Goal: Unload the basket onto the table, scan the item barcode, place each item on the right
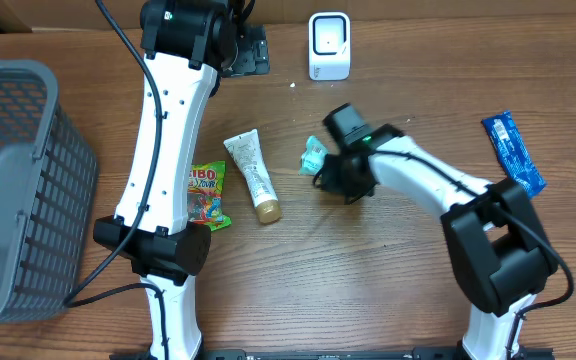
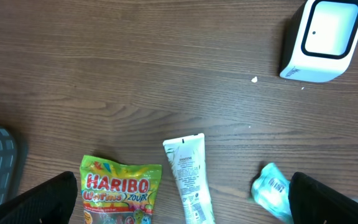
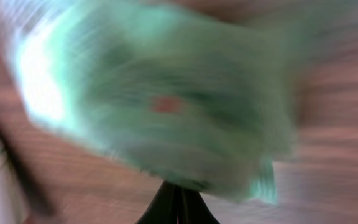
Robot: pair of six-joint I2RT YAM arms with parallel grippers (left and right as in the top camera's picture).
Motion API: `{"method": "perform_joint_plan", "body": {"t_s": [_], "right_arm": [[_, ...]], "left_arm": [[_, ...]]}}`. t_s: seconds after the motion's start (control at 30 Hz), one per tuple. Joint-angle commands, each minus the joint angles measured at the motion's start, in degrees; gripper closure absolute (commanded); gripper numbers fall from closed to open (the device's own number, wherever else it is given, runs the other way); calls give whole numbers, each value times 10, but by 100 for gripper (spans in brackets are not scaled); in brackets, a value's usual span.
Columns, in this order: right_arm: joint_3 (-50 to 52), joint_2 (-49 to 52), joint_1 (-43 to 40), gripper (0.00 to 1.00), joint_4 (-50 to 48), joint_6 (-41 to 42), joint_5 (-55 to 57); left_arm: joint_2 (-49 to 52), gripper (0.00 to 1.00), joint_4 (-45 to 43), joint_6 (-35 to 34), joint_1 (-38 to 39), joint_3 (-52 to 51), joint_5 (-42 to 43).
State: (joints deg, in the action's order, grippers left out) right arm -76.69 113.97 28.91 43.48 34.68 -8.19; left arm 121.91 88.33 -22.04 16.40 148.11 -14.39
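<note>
The green packet (image 1: 314,156) was found near mid-table, pinched at its edge by the closed right gripper (image 3: 176,199); the left gripper (image 2: 182,208) was spread wide, empty. It was judged that the barcode should be presented squarely to the scanner (image 1: 328,47) and held steady.

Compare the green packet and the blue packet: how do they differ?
The green packet is small and pale, pinched in the right gripper mid-table. The blue packet is longer, dark blue and lies untouched off to the right. Both look like plastic wrappers.
</note>
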Motion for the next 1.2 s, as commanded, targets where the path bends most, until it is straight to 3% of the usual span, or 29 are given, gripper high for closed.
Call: {"method": "perform_joint_plan", "body": {"t_s": [0.0, 0.13, 0.2, 0.23, 0.27, 0.3, 0.37, 0.57, 0.77, 1.17], "right_arm": [[-1, 3, -48, 96, 0, -7, 21], [-22, -12, -93, 96, 9, -87, -49], [-29, -38, -120, 84, 10, -130, -117], [-29, -52, -139, 58, 9, -158, -148], [-29, -57, -150, 43, 7, -178, -159], [-29, -59, -160, 38, 2, -207, -170], [-29, -55, -175, 35, -20, -280, -185], [-29, -10, -157, 19, -122, -354, -210], [-25, 18, -143, 11, -101, -397, -215], [-21, 57, -122, 9, -106, -404, -242]], "left_arm": [[-2, 0, -1, 7, 1, 2, -6], [-2, 0, -1, 7, 1, 2, -6], [-2, 0, -1, 7, 1, 2, -6], [-2, 0, -1, 7, 1, 2, -6], [-2, 0, -1, 7, 1, 2, -6], [-2, 0, -1, 7, 1, 2, -6], [-2, 0, -1, 7, 1, 2, -6], [-2, 0, -1, 7, 1, 2, -6], [-2, 0, -1, 7, 1, 2, -6], [-2, 0, -1, 7, 1, 2, -6]]}}
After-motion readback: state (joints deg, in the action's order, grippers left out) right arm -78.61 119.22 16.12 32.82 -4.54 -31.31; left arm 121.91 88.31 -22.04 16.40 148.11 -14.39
